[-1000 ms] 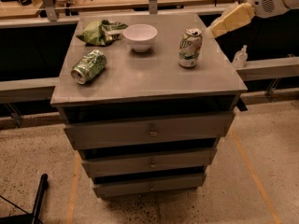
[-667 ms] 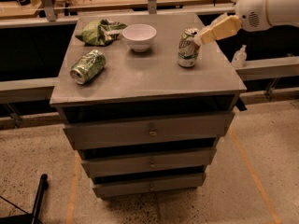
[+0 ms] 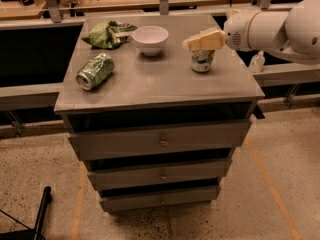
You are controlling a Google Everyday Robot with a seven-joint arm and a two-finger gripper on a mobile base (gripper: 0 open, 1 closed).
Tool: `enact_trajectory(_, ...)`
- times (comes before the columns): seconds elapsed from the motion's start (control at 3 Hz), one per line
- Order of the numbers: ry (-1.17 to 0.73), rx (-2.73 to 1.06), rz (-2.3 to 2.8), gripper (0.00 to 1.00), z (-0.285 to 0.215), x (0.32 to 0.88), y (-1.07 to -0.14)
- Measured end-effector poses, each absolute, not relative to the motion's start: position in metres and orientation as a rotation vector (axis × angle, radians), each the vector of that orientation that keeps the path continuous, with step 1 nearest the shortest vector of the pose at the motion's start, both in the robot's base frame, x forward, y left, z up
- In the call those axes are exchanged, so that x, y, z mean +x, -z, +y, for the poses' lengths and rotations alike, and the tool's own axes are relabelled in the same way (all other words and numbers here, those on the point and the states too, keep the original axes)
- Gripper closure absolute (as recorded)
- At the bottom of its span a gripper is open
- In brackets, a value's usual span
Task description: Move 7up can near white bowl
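The 7up can [image 3: 201,62] stands upright on the right side of the grey cabinet top [image 3: 165,86]. Only its lower half shows, with a pale white-and-green label. My gripper [image 3: 196,42] reaches in from the right on a white arm and covers the can's top. The white bowl [image 3: 150,38] sits at the back middle of the top, to the left of the can and apart from it.
A dented all-green can [image 3: 95,71] lies on its side at the left. A green foil bag [image 3: 108,33] lies at the back left beside the bowl. A small white bottle [image 3: 257,61] stands on a ledge at the right. Three drawers [image 3: 161,140] sit below the top.
My gripper has moved left and down from beyond the cabinet's right edge onto the top of the 7up can. The can, bowl, bag and green can have not moved.
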State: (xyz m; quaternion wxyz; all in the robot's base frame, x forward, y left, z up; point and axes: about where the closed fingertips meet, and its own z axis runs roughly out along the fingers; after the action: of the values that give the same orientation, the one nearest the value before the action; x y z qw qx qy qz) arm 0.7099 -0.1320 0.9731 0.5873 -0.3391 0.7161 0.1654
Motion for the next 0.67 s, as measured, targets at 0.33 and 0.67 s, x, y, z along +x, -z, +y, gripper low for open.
enact_trajectory(0.33,-0.384,-0.747,1.677,0.00,-0.127,0.722,-0.960)
enact_trajectory(0.67,-0.377,-0.707,1.691,0.00,-0.136,0.733,-0.943)
